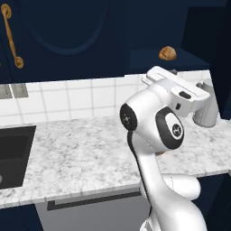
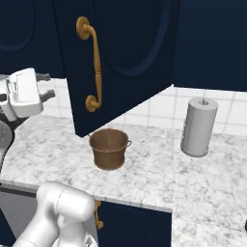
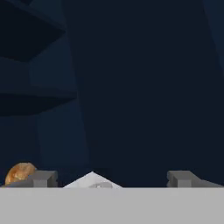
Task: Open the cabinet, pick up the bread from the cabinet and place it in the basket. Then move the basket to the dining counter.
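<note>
**Marble table, open cabinet, bread on the shelf**

Marble covers the table (image 1: 81, 153) under a row of navy wall cabinets, with white tile behind. At far left in the left base view a black sink (image 1: 13, 155) is sunk into the top, and a brass handle (image 1: 11, 38) hangs on a closed door above it. Further right, the cabinet (image 1: 153, 27) stands open; the bread (image 1: 167, 53) sits on its shelf, above and just behind the arm's hand. In the right base view the swung-out door (image 2: 125, 58) with its gold handle (image 2: 94, 67) hangs over the basket (image 2: 109, 147), which stands upright on the marble. A grey roll (image 2: 198, 126) stands well to the right of the basket.

The hand view looks into the dark cabinet interior. The gripper (image 3: 111, 178) has its tips spread wide and holds nothing; the bread (image 3: 19, 173) lies just outside the left tip, partly hidden by it.
</note>
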Tool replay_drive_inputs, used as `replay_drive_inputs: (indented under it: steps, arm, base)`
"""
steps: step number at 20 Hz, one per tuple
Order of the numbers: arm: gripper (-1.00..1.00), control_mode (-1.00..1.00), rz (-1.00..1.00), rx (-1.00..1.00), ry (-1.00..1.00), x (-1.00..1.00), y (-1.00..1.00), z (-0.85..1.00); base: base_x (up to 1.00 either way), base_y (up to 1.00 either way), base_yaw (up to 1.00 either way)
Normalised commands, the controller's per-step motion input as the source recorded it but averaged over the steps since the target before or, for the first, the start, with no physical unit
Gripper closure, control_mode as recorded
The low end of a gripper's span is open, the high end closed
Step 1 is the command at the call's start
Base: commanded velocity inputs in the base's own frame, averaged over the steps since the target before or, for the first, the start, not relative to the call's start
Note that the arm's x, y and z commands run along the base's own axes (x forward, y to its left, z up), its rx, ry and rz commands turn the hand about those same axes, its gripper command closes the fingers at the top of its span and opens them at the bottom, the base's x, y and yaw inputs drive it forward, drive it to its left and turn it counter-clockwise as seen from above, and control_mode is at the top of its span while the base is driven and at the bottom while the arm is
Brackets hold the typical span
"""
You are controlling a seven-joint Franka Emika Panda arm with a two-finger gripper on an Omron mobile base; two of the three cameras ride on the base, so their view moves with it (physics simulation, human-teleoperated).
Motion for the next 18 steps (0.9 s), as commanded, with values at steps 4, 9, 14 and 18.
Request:
replay_drive_inputs:
  steps: [4, 9, 14, 18]
  arm:
    - [-1.0, -1.0, -0.29, 0.03, 0.01, 0.24, -0.39, 0.0]
    - [-1.0, -1.0, -0.21, 0.08, 0.0, 0.14, -0.52, 0.0]
    - [-1.0, -1.0, -0.08, 0.1, 0.0, 0.09, -0.61, 0.0]
    - [-1.0, -1.0, -0.05, 0.15, 0.0, 0.0, -0.76, 0.0]
  base:
    - [0.0, 0.0, 0.0]
    - [0.0, 0.0, 0.0]
    - [0.0, 0.0, 0.0]
    - [0.0, 0.0, 0.0]
